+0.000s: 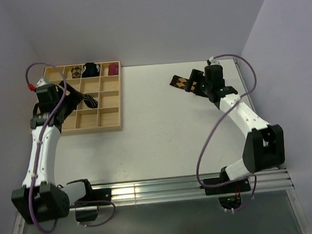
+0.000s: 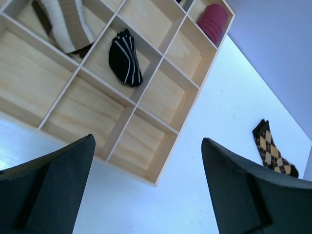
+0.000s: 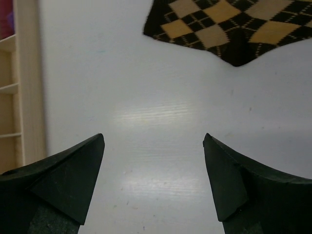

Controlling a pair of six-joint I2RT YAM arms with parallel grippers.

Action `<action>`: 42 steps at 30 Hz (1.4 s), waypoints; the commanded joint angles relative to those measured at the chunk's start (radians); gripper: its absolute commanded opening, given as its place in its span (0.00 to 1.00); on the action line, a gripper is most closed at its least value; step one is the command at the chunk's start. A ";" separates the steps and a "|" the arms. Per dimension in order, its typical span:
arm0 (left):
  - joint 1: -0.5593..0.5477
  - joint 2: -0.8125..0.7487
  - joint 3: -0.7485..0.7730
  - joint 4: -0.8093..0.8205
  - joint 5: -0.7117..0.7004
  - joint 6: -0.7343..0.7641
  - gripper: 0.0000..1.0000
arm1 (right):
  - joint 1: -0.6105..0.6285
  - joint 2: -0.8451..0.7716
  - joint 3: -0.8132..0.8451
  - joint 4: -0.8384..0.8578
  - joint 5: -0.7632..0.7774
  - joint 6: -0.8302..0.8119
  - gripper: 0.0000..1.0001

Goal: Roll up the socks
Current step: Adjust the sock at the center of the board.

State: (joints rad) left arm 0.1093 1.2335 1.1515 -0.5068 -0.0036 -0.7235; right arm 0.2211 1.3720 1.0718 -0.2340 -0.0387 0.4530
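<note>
The brown-and-tan argyle sock (image 1: pixel 179 82) lies flat on the white table at the far right; it also shows in the right wrist view (image 3: pixel 229 24) and the left wrist view (image 2: pixel 273 151). My right gripper (image 1: pixel 195 84) is open and empty just beside it, jaws wide over bare table (image 3: pixel 153 141). The short black sock with thin white stripes (image 2: pixel 125 58) lies in a compartment of the wooden tray (image 1: pixel 101 126). The brown-and-cream striped sock (image 2: pixel 66 22) lies in another compartment. My left gripper (image 2: pixel 148 139) is open and empty above the tray.
The tray (image 2: pixel 165 161) has several compartments. A maroon bundle (image 2: pixel 213 22) sits in its far corner compartment, and a black-and-blue bundle (image 1: pixel 92 69) lies beside it. The tray's side shows at the left in the right wrist view (image 3: pixel 29 73). Walls close the back and sides.
</note>
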 commanded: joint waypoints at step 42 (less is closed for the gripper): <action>-0.069 -0.298 -0.389 0.119 0.136 0.187 0.93 | 0.227 0.449 0.108 -0.251 -0.238 -0.120 0.77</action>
State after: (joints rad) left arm 0.0360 0.9466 0.7475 -0.4240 0.1101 -0.5598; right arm 0.4725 1.9186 1.2778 -0.4931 -0.2909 0.3309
